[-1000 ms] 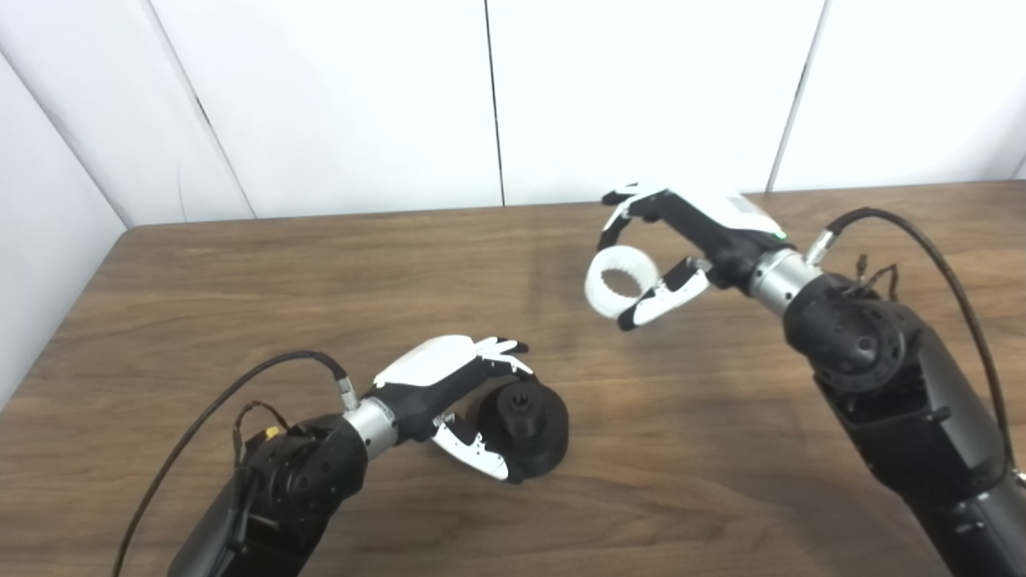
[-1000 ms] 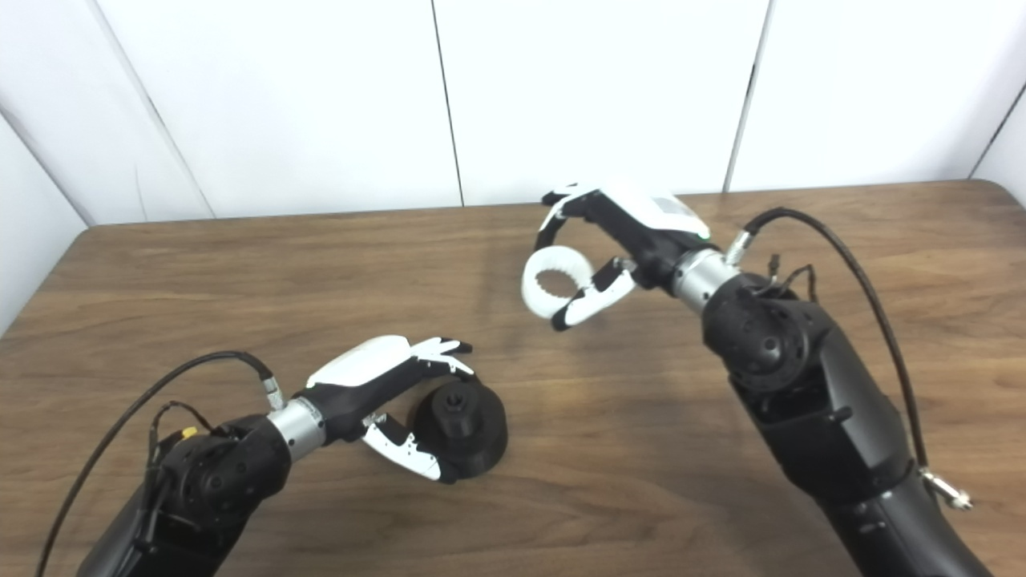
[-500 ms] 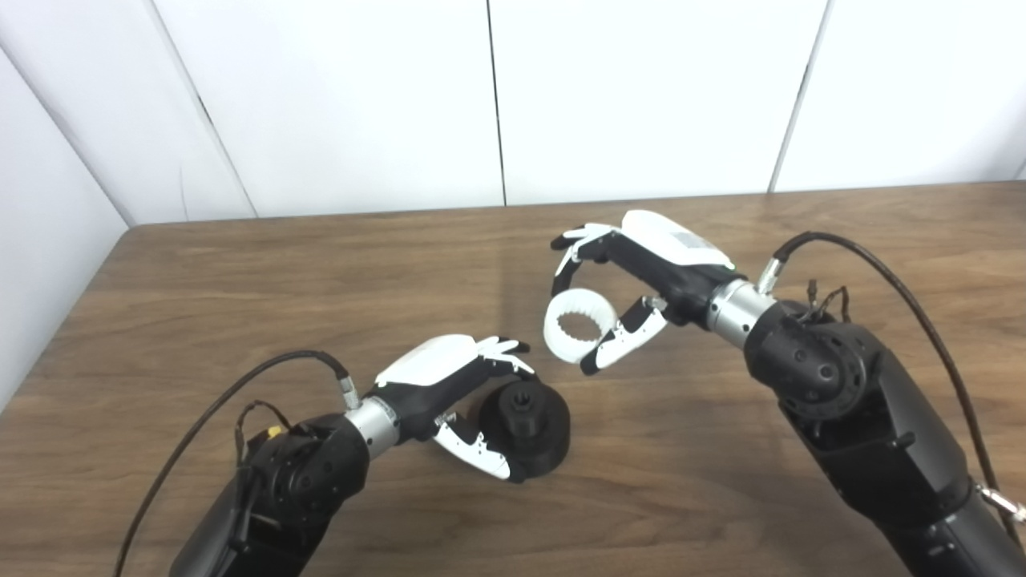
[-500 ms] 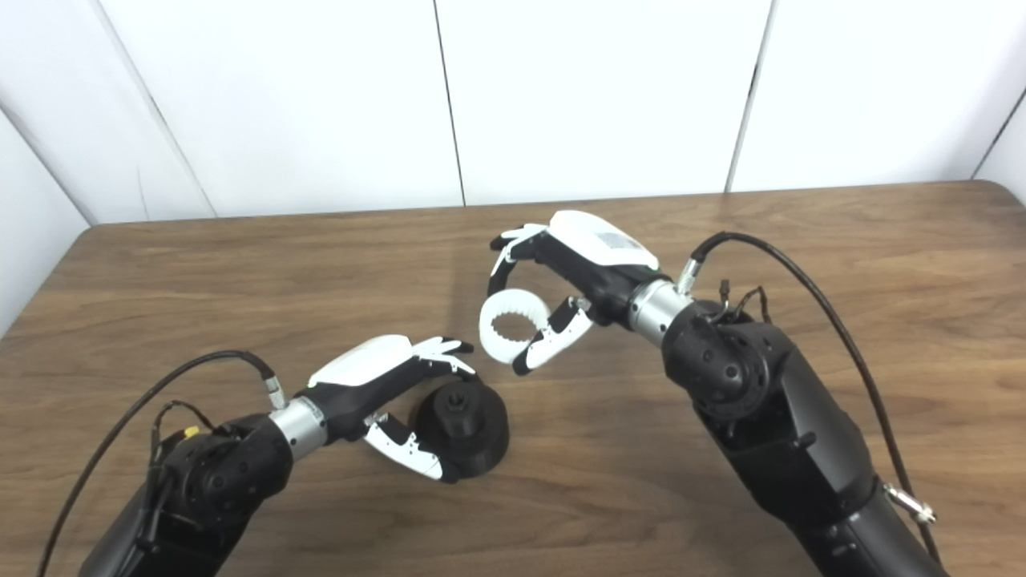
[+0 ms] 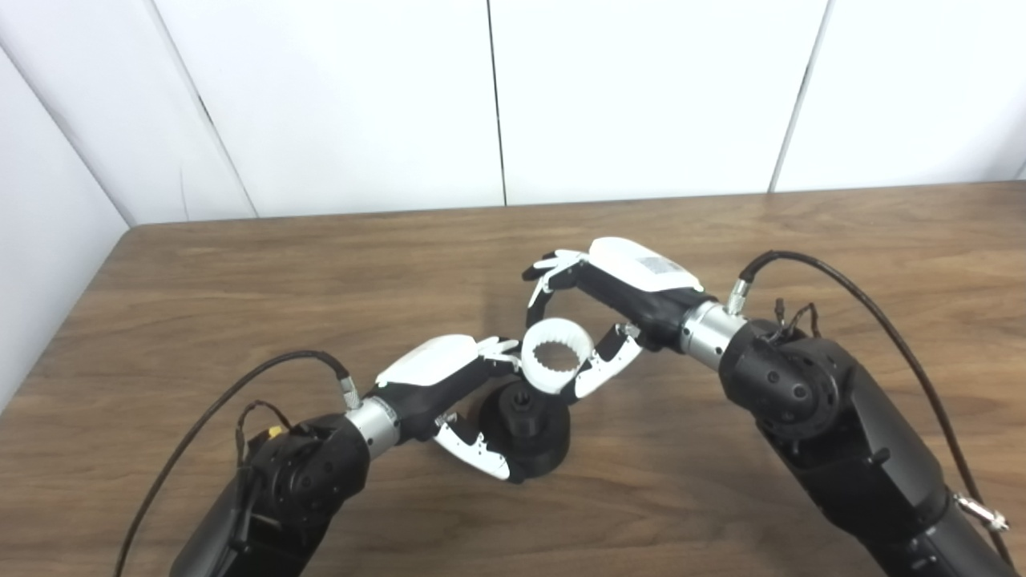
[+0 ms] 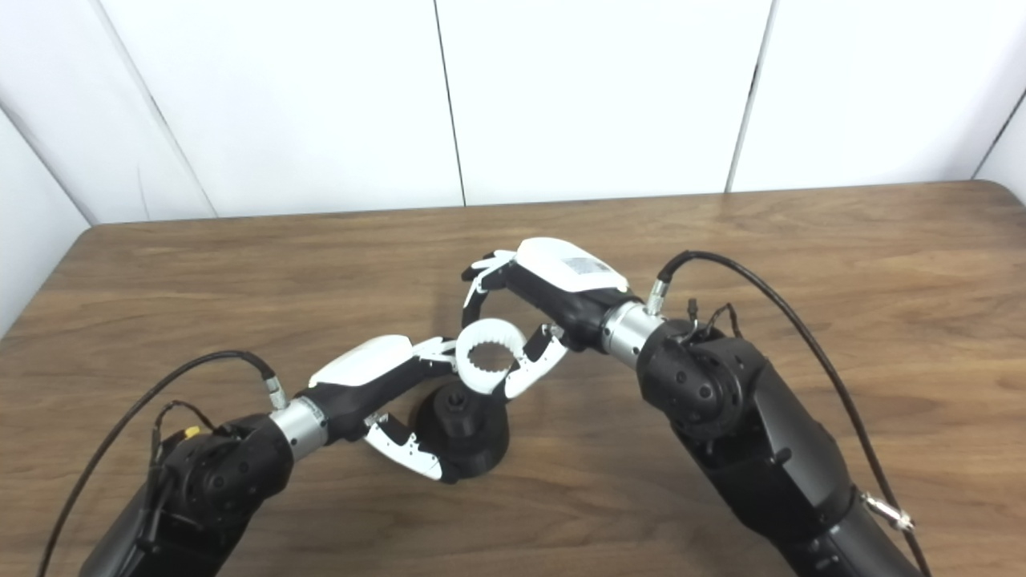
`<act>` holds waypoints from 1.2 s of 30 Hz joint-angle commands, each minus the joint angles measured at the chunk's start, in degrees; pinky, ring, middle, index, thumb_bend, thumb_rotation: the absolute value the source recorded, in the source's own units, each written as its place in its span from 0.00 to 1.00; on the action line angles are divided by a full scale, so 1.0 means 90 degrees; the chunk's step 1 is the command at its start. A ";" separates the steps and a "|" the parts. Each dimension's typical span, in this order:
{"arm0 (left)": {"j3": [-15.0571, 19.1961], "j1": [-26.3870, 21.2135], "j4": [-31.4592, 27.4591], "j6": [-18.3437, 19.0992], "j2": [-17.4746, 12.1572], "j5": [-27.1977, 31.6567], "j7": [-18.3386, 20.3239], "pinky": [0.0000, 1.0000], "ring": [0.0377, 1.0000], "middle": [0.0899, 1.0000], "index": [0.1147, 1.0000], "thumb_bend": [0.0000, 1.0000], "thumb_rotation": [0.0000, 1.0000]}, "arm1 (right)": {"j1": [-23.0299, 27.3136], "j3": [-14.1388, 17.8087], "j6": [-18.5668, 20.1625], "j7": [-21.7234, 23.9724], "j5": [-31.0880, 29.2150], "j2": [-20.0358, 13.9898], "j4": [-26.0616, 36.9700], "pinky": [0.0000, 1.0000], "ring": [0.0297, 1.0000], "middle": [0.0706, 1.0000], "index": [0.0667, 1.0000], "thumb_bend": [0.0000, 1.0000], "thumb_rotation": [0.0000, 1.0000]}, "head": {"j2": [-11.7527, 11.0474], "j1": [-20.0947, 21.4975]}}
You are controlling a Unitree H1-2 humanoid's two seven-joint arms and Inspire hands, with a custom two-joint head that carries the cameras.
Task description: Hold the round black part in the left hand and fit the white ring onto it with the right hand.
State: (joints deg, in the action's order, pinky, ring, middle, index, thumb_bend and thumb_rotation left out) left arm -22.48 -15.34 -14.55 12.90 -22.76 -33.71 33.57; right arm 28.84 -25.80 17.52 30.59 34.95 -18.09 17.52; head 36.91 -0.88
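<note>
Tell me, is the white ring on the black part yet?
Not yet. The white ring hangs in the right robot hand, just above the round black part.

The table (image 5: 240,272) is wood-grain brown with a smooth, low-sheen finish. The round black part (image 5: 539,433) looks like matt plastic. The white ring (image 5: 557,366) is matt white plastic with a toothed inner face. Both hands, left hand (image 5: 449,385) and right hand (image 5: 617,296), have glossy white shells over black bodies, with brushed metal wrist collars.
</note>
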 commanded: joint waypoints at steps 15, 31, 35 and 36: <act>-0.0050 -0.0078 0.0152 0.0163 -0.0008 -0.0031 0.0097 0.86 1.00 0.97 0.74 0.94 0.32 | 0.0102 -0.0172 -0.0258 0.0107 0.0006 0.0250 0.0197 0.82 0.95 0.86 0.45 0.52 0.15 | 0.0021 -0.0017; -0.0094 -0.0120 0.0114 0.0155 -0.0010 -0.0064 0.0129 0.85 1.00 0.97 0.76 0.93 0.33 | 0.0044 -0.0293 -0.0311 0.0133 -0.0022 0.0301 0.0120 0.86 0.95 0.86 0.45 0.52 0.14 | 0.0044 -0.0071; -0.0089 -0.0131 0.0089 0.0251 0.0006 -0.0054 0.0171 0.86 1.00 0.98 0.77 0.93 0.32 | 0.0020 -0.0303 -0.0377 0.0121 -0.0054 0.0297 0.0094 0.86 0.95 0.86 0.45 0.52 0.14 | 0.0044 -0.0071; -0.0090 -0.0127 0.0088 0.0249 0.0012 -0.0059 0.0155 0.86 1.00 0.98 0.77 0.93 0.31 | 0.0013 -0.0309 -0.0415 0.0110 -0.0061 0.0293 0.0069 0.85 0.95 0.86 0.45 0.52 0.14 | 0.0048 -0.0077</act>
State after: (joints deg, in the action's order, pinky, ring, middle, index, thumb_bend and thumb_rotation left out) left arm -22.70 -16.00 -14.41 13.33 -22.62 -33.89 33.68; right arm 27.36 -28.71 16.33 31.79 34.80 -15.86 17.48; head 37.27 -1.49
